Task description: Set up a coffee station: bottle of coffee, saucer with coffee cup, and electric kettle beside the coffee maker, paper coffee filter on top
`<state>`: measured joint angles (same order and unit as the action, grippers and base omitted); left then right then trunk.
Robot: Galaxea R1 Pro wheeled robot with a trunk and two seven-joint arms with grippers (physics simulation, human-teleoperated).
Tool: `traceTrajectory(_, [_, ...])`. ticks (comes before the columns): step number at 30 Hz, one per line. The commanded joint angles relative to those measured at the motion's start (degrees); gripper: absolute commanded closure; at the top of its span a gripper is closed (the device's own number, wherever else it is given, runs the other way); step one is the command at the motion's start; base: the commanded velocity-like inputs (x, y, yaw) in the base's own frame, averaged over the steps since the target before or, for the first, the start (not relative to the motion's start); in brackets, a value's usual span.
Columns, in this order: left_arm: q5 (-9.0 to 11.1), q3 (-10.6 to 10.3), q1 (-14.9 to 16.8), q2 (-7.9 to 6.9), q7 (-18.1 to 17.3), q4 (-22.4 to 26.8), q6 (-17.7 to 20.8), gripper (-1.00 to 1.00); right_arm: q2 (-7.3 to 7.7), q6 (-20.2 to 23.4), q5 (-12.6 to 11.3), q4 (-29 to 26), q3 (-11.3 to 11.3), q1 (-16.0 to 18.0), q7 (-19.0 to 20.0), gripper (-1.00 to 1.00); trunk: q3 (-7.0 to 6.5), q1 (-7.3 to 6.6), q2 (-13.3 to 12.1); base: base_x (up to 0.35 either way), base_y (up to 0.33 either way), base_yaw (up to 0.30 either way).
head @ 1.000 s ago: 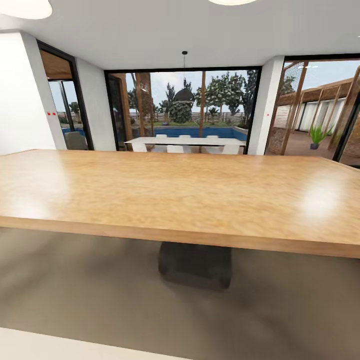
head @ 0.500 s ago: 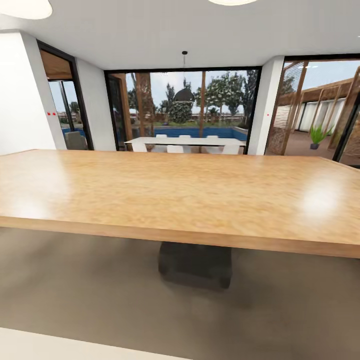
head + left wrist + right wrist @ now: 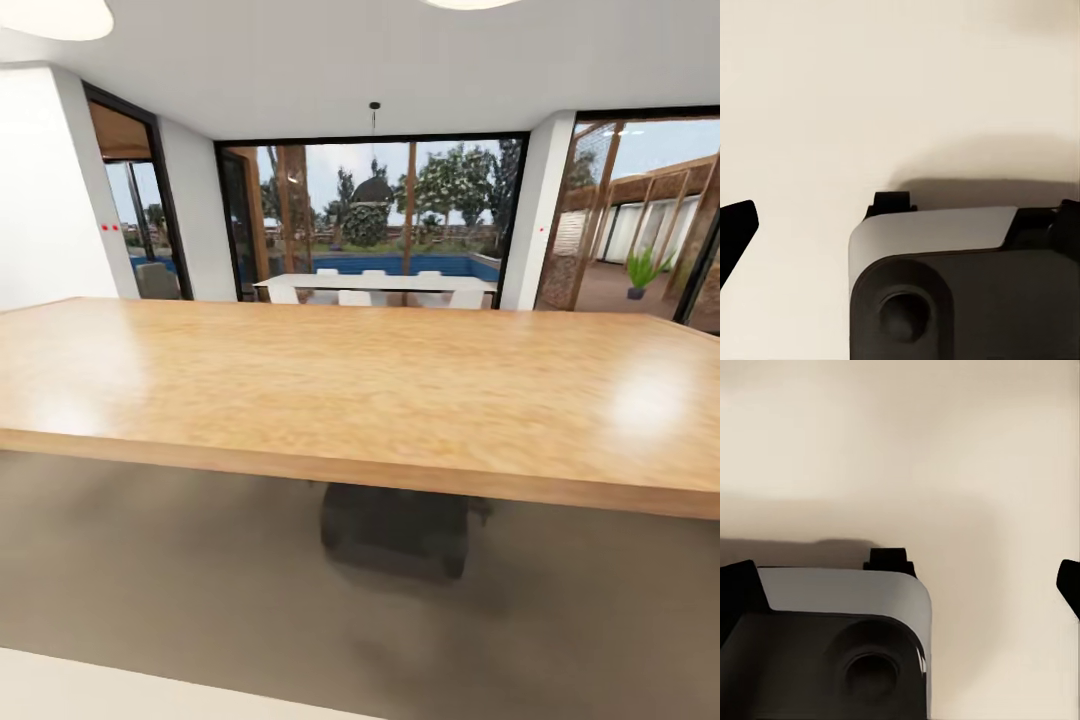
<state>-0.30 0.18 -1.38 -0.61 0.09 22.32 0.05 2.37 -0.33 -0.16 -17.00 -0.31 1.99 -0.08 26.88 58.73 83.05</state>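
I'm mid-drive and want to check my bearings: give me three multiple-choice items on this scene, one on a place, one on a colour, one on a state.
1. Where does the white dining table stand?
A. Beyond the wooden table, by the glass wall
B. On the wooden table
C. Under the wooden table

2. What colour is the potted plant outside?
A. Red
B. Green
C. Yellow

3. How does the pendant lamp hang?
A. Fallen on the floor
B. Resting on a chair
C. From the ceiling on a thin rod

Answers: 1 A, the white dining table shows past the wooden table. 2 B, the potted plant has green leaves. 3 C, the pendant lamp hangs above the white table.
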Motion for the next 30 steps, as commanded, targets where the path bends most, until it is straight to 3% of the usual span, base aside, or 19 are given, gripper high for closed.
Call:
traceTrajectory(1, [-0.07,-0.02,-0.03,0.02,-0.04,0.57,0.16,-1.00,0.13,-0.03,-0.02,-0.03,-0.03,0.02,-0.01,-1.00,0.05,0.00,0.03,0.000,0.000,0.195])
traceTrajectory(30, [-0.14,0.15,-0.03,0.00,-0.04,0.98,-0.01,-1.00,0.14,-0.02,-0.02,-0.05,0.04,0.03,-0.01,-1.00,0.05,0.00,0.03,0.000,0.000,0.237])
